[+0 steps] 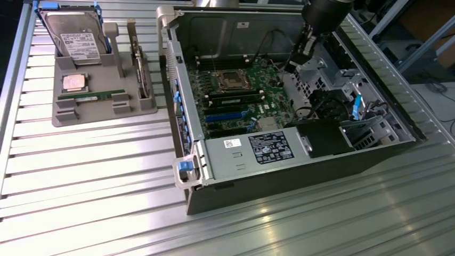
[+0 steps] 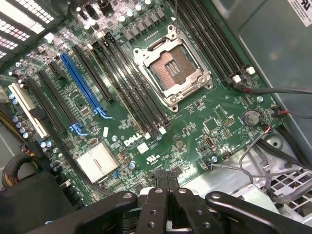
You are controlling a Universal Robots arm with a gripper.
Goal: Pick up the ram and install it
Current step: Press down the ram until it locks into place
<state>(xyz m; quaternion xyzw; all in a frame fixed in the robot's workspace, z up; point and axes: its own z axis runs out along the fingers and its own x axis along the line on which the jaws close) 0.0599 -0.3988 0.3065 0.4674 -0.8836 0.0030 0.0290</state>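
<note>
The ram (image 1: 89, 98), a thin green stick, lies flat in the grey holder tray (image 1: 64, 114) at the exterior view's left, far from the arm. My gripper (image 1: 294, 64) hangs inside the open computer case (image 1: 284, 176), over the motherboard's (image 1: 238, 109) edge toward the exterior view's right. In the wrist view its black fingers (image 2: 168, 183) are pressed together with nothing between them, above the green motherboard (image 2: 204, 122). Long black memory slots (image 2: 131, 92) run on either side of the open processor socket (image 2: 170, 68).
The tray also carries a hard drive (image 1: 74, 34), a square silver processor chip (image 1: 73, 82) and an upright expansion card (image 1: 142, 69). Inside the case are a power supply (image 1: 267, 146), drive bays (image 1: 355, 128) and loose cables (image 2: 263, 161). Ribbed metal tabletop (image 1: 92, 176) surrounds everything.
</note>
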